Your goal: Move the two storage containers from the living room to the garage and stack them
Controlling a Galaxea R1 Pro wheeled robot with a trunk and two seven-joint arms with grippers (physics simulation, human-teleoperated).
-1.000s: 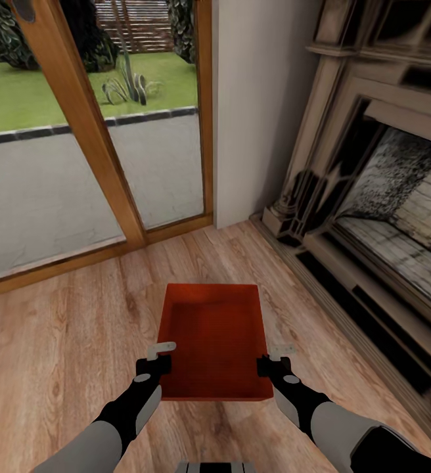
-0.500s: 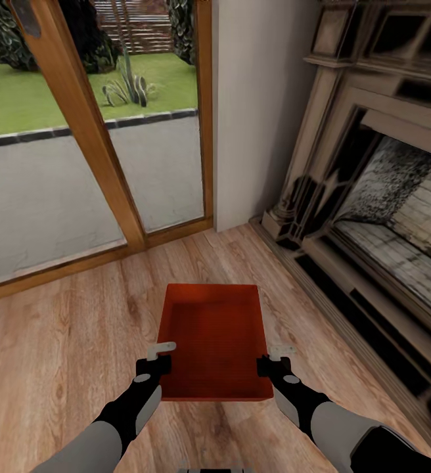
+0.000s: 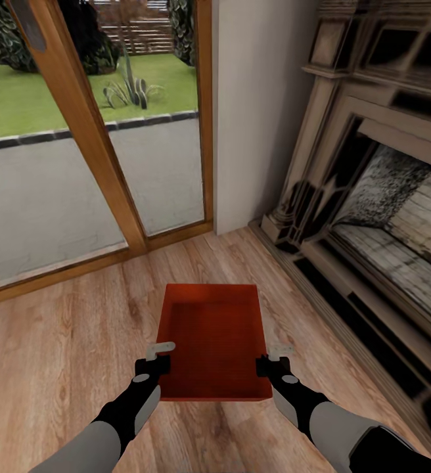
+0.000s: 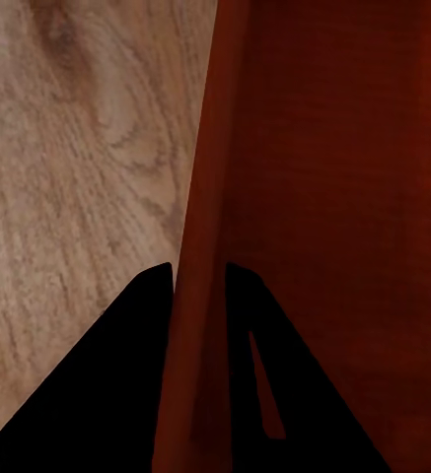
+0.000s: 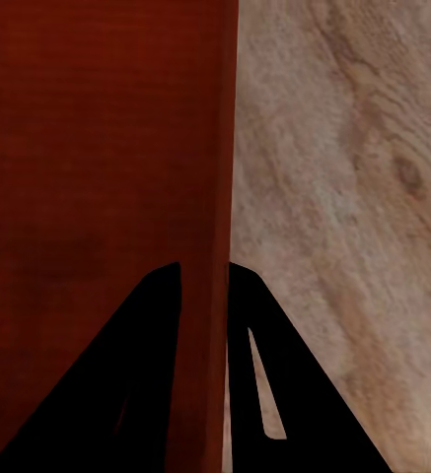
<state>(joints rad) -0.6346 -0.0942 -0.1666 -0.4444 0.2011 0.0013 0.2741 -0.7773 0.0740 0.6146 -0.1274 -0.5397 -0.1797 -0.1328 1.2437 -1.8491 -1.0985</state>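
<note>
Nothing has shifted in the grip; only the view has crept slightly toward the glass door (image 3: pixel 104 131). One orange-red bin (image 3: pixel 213 338) hangs above the wood floor (image 3: pixel 58 355), long axis pointing away from the robot. Left gripper (image 3: pixel 159 360) and right gripper (image 3: pixel 268 360) each pinch a side wall. Fireplace (image 3: pixel 373 197) stands right.

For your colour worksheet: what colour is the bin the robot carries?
Orange-red; the bin shows best in the head view.

The container (image 3: pixel 214 338) is plain orange-red. The floor (image 3: pixel 58 348) is light brown wood with grain pattern. The door frame (image 3: pixel 90 125) is honey-brown. The fireplace (image 3: pixel 373 197) is beige with dark stains.
</note>
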